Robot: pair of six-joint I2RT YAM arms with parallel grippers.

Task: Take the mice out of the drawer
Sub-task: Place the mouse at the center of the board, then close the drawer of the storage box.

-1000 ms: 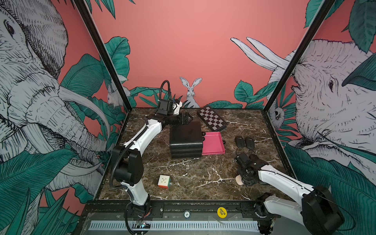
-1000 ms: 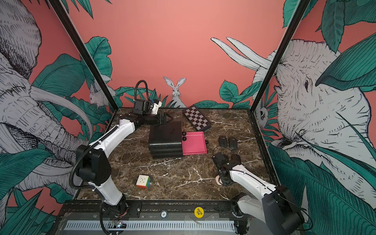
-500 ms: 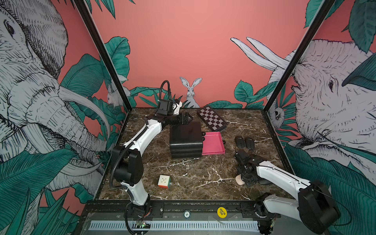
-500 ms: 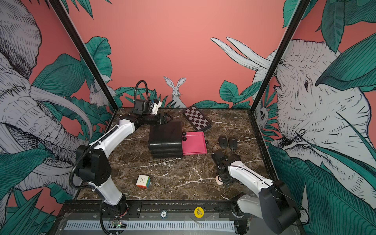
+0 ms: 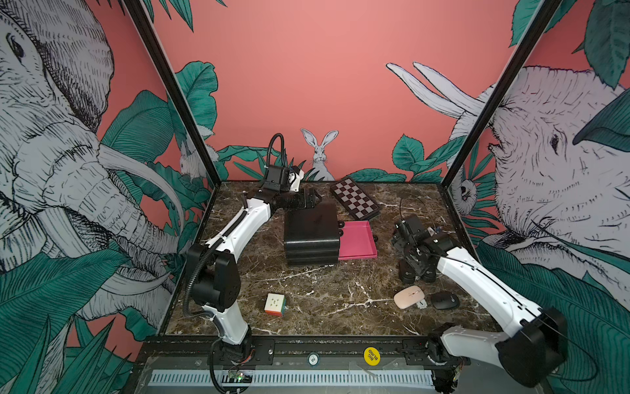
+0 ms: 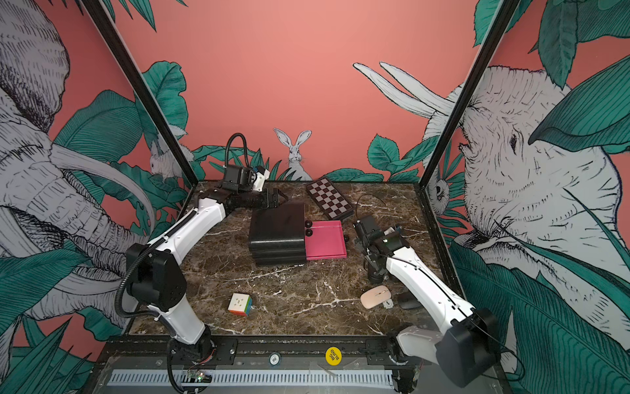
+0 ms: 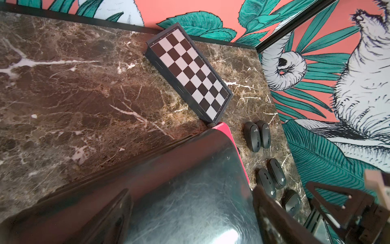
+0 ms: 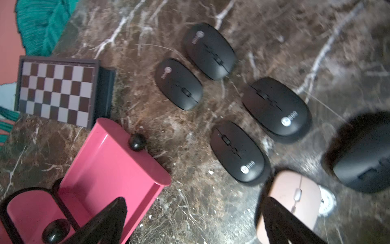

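The pink drawer point(image 5: 358, 240) stands pulled out of the black drawer unit point(image 5: 312, 235), its inside bare pink point(image 8: 109, 169). All the mice lie on the marble to its right. The pale pink mouse point(image 5: 409, 296) and a black one point(image 5: 444, 300) sit nearest the front. Several more black mice point(image 8: 238, 151) lie further back, behind my right arm in both top views. My right gripper point(image 5: 417, 276) hangs open above the table between the two groups, holding nothing. My left gripper point(image 5: 306, 201) is open, its fingers point(image 7: 118, 211) spread over the unit's back top edge.
A folded chessboard point(image 5: 354, 203) lies at the back, just behind the drawer. A puzzle cube point(image 5: 274, 304) sits near the front left. A small white disc point(image 8: 326, 202) lies beside the pink mouse. The enclosure walls stand close on the right.
My right gripper has opened, let go of the pink mouse at the front right, and pulled up and back from it. The left arm has not moved.
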